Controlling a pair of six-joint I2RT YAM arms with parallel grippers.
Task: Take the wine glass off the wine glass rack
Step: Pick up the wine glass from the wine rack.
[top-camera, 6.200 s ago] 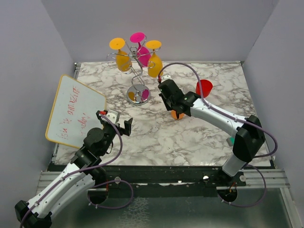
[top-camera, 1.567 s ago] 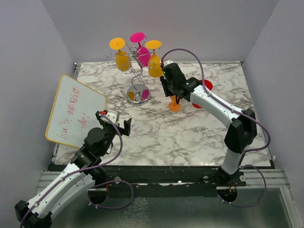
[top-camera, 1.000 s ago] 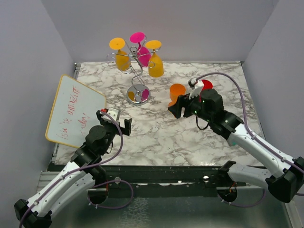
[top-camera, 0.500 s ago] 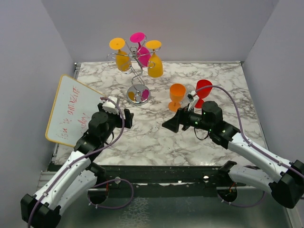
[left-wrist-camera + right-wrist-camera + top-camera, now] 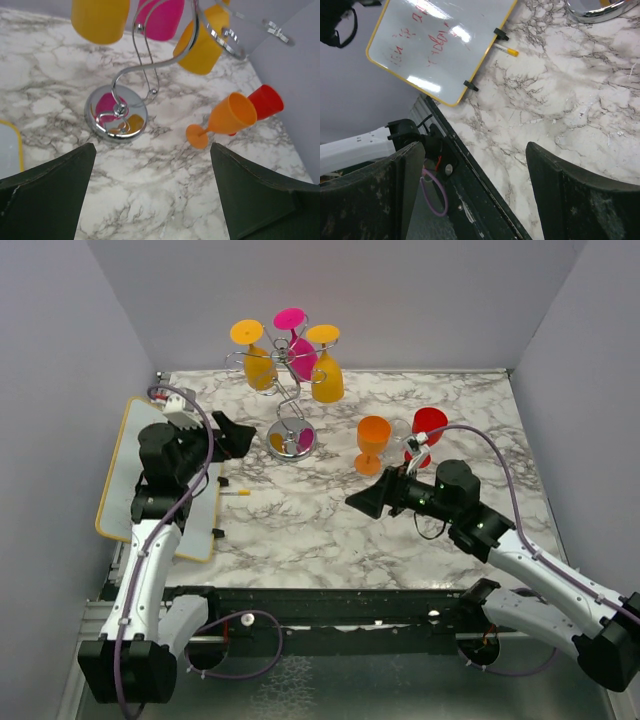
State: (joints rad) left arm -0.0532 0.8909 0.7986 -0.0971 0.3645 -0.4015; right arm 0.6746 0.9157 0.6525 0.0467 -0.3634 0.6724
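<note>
The wine glass rack (image 5: pixel 291 437), chrome with a round mirror base, stands at the back centre. Two yellow wine glasses (image 5: pixel 259 368) (image 5: pixel 327 380) and a pink one (image 5: pixel 303 358) hang upside down from its arms. An orange glass (image 5: pixel 372 443) and a red glass (image 5: pixel 427 432) stand upright on the marble to the right. My left gripper (image 5: pixel 243 437) is open just left of the rack base (image 5: pixel 116 113), facing it, nothing between its fingers. My right gripper (image 5: pixel 358 502) is open and empty, near of the orange glass and pointing towards the front left.
A yellow-framed whiteboard (image 5: pixel 115 495) lies at the table's left edge under my left arm, and a yellow-capped marker (image 5: pixel 237 492) lies beside it. In the right wrist view the whiteboard (image 5: pixel 440 45) and the table's black front rail (image 5: pixel 470 200) show.
My left arm has swung back and left over the whiteboard, up to the rack base. My right gripper has drawn back from the orange glass, which now stands alone.
</note>
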